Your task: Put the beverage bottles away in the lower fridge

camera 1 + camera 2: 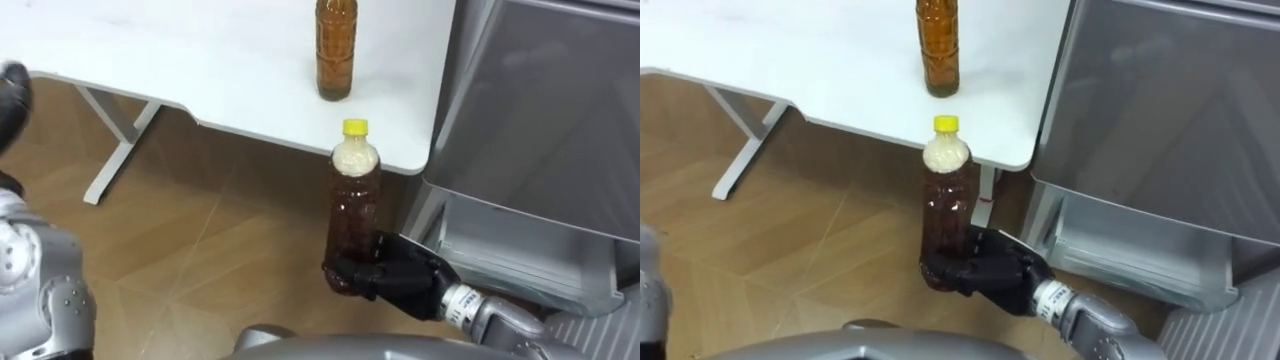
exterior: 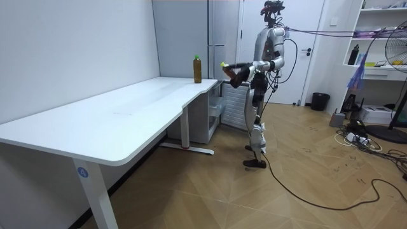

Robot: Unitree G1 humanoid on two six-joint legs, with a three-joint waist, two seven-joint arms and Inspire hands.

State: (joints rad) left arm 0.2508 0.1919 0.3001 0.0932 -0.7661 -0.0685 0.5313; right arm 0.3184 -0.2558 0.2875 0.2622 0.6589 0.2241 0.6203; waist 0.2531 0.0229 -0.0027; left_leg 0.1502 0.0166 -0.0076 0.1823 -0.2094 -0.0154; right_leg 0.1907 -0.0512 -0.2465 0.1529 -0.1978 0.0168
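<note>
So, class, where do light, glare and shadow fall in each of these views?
Left eye view: the white table glares, and the bottle on it throws hardly any shadow. Right eye view: the right hand round the held bottle looks dark. Room view: soft shadow under the table.

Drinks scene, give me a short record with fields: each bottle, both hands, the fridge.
held: yellow-capped bottle, upright, gripped near its base by the right hand, in front of the table's corner
waiting: second bottle stands on the white table, near the fridge
left hand: at the view's left edge, away from both bottles
fridge: lower part looks open, pale drawer showing
</note>
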